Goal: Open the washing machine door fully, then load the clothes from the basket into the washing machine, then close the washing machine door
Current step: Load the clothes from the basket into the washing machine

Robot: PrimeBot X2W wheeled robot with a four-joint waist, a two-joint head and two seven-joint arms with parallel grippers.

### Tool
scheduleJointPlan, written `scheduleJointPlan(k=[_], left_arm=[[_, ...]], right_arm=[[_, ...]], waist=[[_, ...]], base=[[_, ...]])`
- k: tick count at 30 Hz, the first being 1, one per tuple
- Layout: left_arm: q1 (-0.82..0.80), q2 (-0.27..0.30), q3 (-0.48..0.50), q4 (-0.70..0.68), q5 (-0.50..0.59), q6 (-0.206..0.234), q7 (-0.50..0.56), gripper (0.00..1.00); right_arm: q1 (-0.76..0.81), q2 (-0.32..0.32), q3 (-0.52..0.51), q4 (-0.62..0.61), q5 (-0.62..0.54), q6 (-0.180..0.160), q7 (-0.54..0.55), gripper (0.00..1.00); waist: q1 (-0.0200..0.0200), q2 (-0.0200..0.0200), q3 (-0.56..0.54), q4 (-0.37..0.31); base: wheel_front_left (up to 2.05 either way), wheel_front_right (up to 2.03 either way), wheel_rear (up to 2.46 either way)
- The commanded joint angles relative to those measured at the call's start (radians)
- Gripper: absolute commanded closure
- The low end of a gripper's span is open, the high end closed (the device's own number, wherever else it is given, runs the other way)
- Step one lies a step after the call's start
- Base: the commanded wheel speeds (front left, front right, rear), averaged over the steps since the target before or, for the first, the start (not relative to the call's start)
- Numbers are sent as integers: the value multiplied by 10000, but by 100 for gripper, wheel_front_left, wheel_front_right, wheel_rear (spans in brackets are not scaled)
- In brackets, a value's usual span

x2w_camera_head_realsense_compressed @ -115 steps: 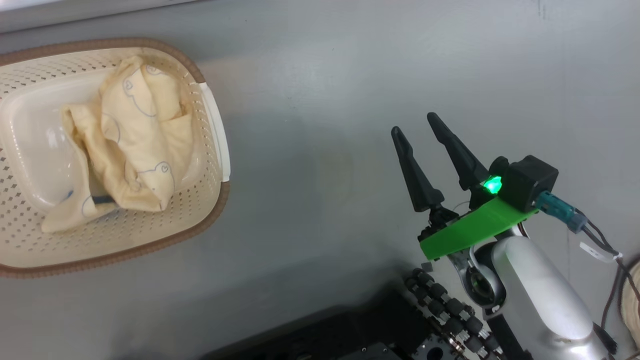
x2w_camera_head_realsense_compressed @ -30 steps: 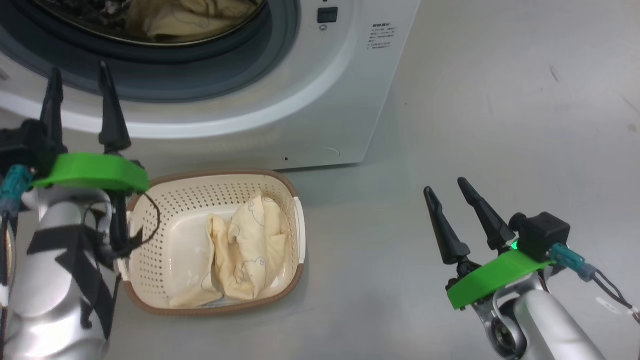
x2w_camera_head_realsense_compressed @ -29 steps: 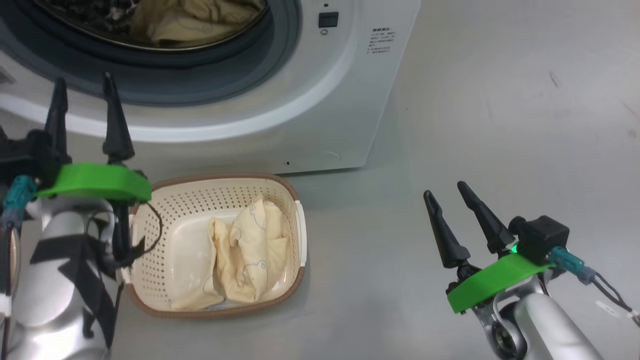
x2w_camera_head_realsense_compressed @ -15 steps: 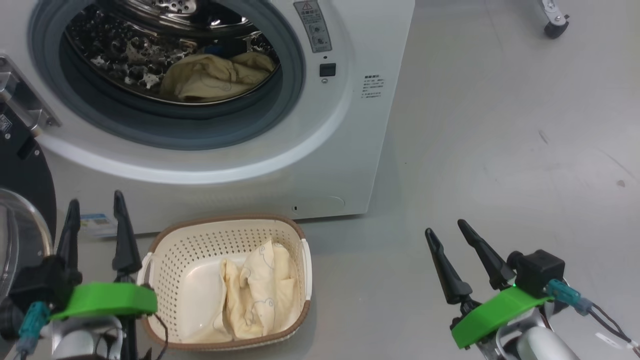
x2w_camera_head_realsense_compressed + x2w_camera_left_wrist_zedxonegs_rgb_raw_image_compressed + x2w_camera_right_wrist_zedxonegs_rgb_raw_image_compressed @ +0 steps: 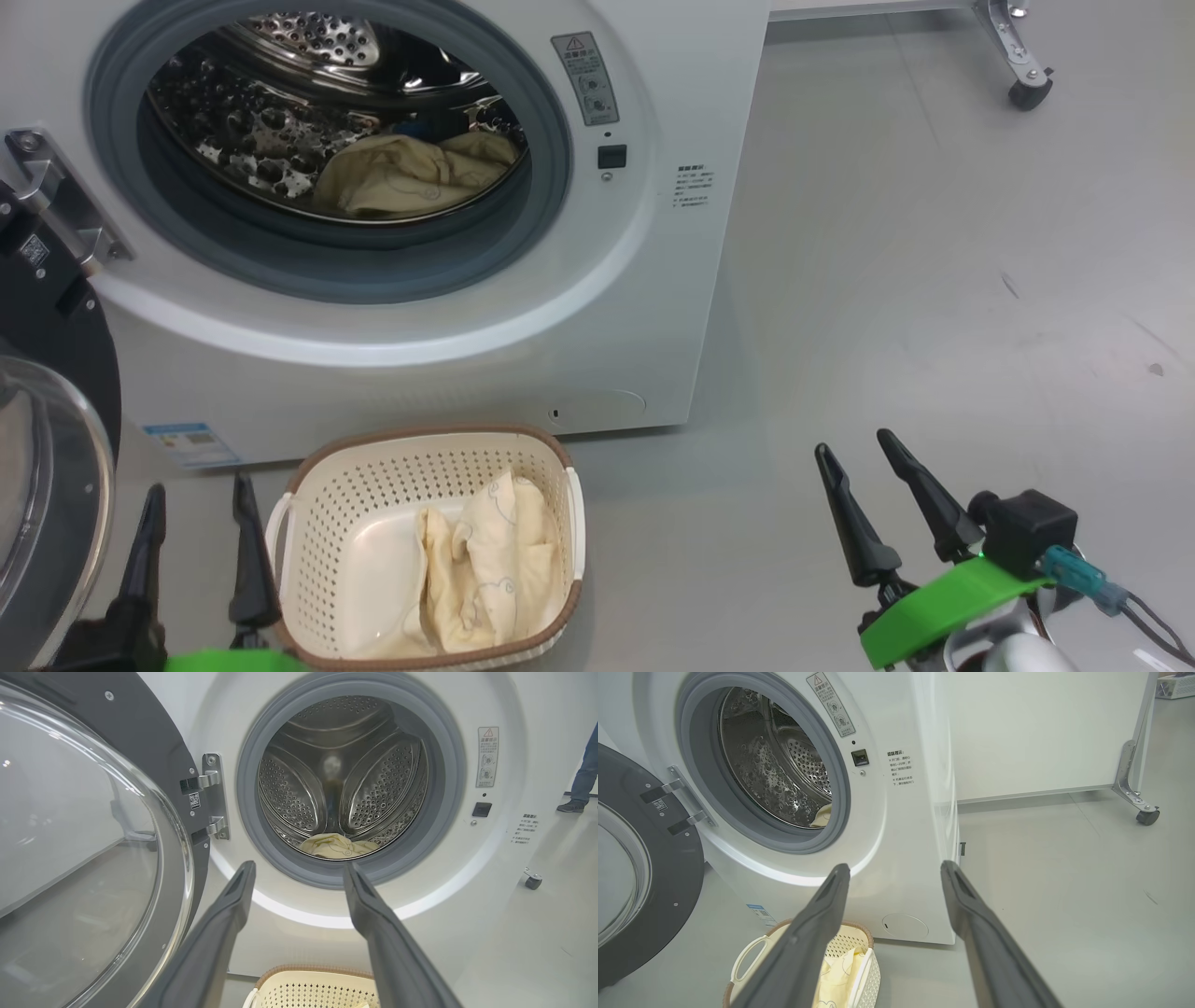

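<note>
Both spread wide and empty, left gripper [image 5: 199, 489] and right gripper [image 5: 851, 444]; camera's lifted to the washing machine [image 5: 653, 280], clothes [image 5: 495, 551] wait in the basket [image 5: 420, 436].

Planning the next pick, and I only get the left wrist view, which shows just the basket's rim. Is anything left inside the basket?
Observer: Yes. The head view shows pale yellow clothes bunched on the right side of the basket; its left half is bare.
Operator: And my other arm?
Observer: The right gripper is open and empty, above the floor to the right of the basket, apart from it.
</note>
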Motion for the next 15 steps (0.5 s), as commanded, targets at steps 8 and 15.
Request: scheduleJointPlan(k=[8, 15], left_arm=[[754, -144, 502, -508, -129, 364, -30, 0], [940, -276, 430, -497, -78, 404, -50, 0]], right_arm=[[-13, -216, 23, -551, -236, -27, -67, 0], [-7, -210, -13, -598, -279, -27, -67, 0]], waist=[[1, -1, 7, -80], [1, -1, 25, -96]], base=[[0, 0, 0], [0, 0, 0]])
